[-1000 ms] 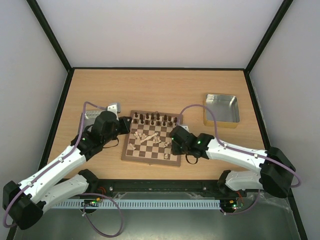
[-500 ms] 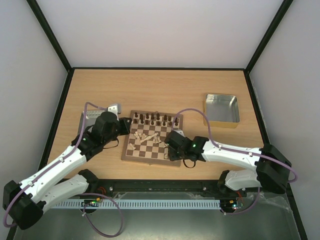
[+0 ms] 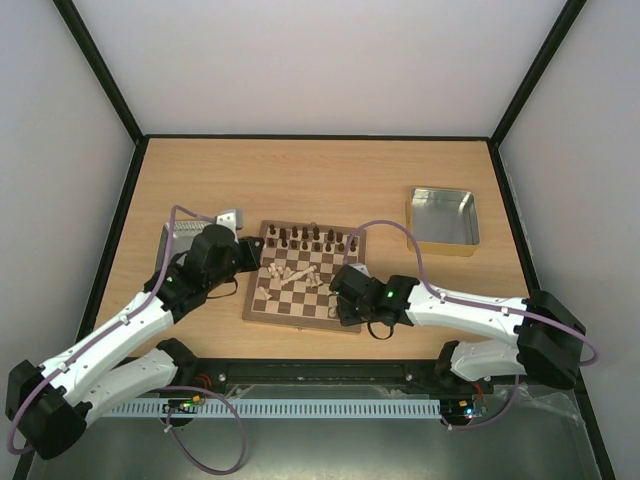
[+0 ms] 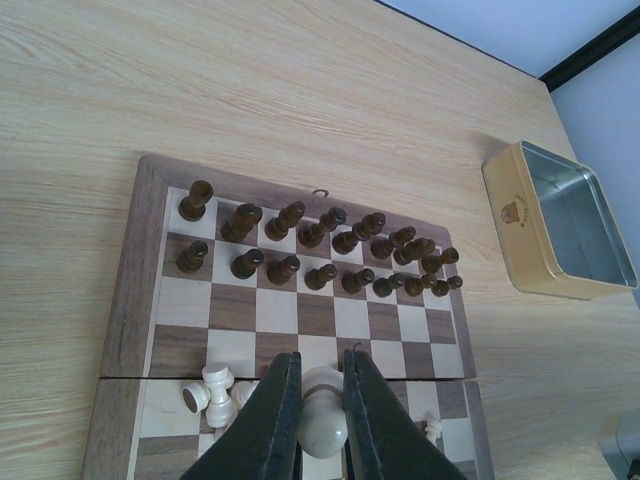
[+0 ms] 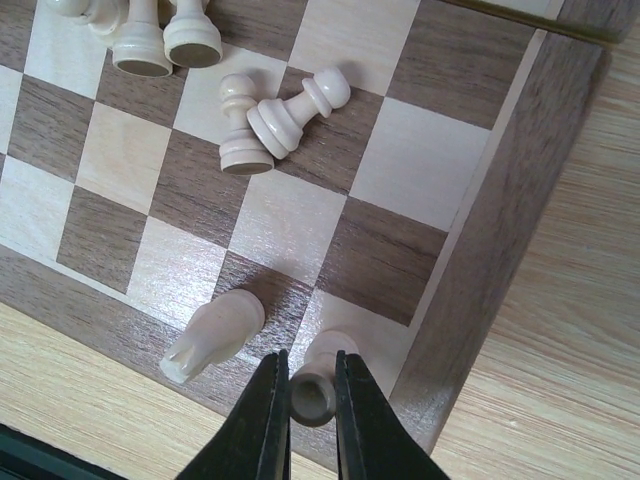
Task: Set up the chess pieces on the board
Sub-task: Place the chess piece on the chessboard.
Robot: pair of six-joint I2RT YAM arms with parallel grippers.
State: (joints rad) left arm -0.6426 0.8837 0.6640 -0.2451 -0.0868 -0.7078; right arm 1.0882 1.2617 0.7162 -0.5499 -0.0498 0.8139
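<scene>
The board [image 3: 300, 322] lies at the table's middle, with dark chessmen in two rows along its far side. Several cream chess pieces [image 3: 300, 274] lie loose near the board's centre. My left gripper [image 3: 262, 258] is over the board's left part and is shut on a round-headed cream piece [image 4: 322, 425], held above the board [image 4: 130, 280]. My right gripper [image 3: 342, 300] is at the board's near right corner and is shut on a cream rook [image 5: 313, 395] that stands on the corner square. A second cream piece [image 5: 213, 335] is on the square beside it, and two cream pawns [image 5: 270, 115] lie further in.
A gold-sided metal tin [image 3: 442, 220] stands open at the back right and shows in the left wrist view [image 4: 565, 225]. Another metal tray [image 3: 185, 235] sits at the left, partly hidden behind my left arm. The board's raised border [image 5: 500, 230] runs right of my right gripper.
My right gripper has moved left and nearer, down to the board's near right corner, with the cream rook in it. My left arm has barely moved.
</scene>
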